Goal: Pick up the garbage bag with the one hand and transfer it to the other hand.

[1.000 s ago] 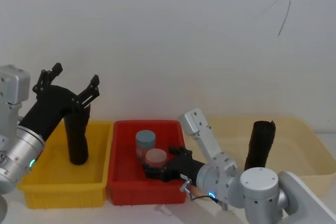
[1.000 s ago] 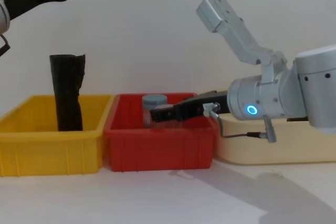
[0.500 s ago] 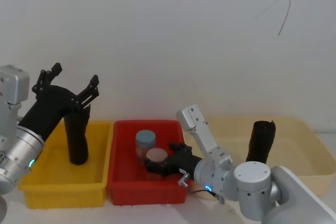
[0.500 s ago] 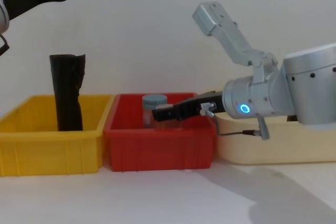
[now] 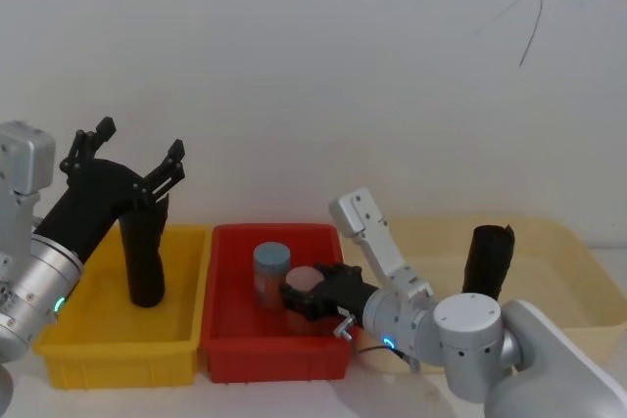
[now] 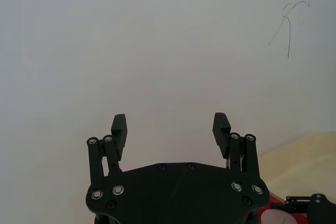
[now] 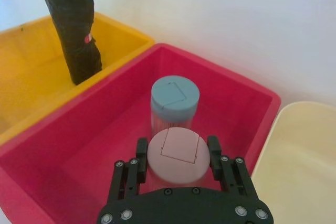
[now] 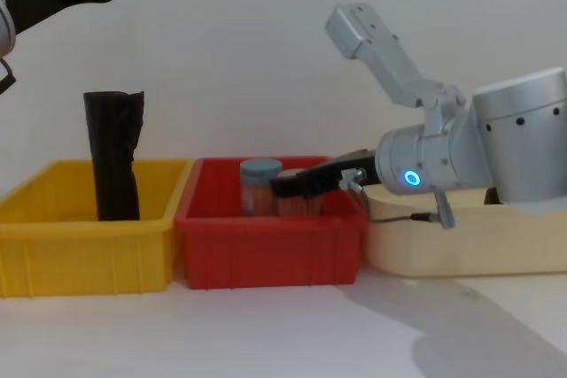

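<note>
One garbage bag (image 5: pixel 144 261) (image 8: pixel 113 157) (image 7: pixel 73 30), a tall crinkled black roll, stands upright in the yellow bin (image 5: pixel 118 359). My left gripper (image 5: pixel 140 139) (image 6: pixel 170 127) hangs open just above its top, holding nothing. A second black roll (image 5: pixel 487 261) stands in the cream bin (image 5: pixel 568 242). Low inside the red bin (image 5: pixel 274 359), my right gripper (image 7: pixel 177 145) (image 5: pixel 306 291) (image 8: pixel 288 188) has its two fingers pressed against the sides of the pink-lidded jar (image 7: pixel 176 158) (image 5: pixel 309 276).
A blue-lidded jar (image 5: pixel 271 261) (image 7: pixel 175 95) stands right behind the pink one in the red bin. The three bins sit side by side against a white wall, yellow on the left, cream on the right. The right arm's wrist camera bracket rises by the red bin's right edge.
My right gripper has slid forward over the red bin and closed around the pink-lidded jar, which has shifted slightly right. The left arm has stayed still.
</note>
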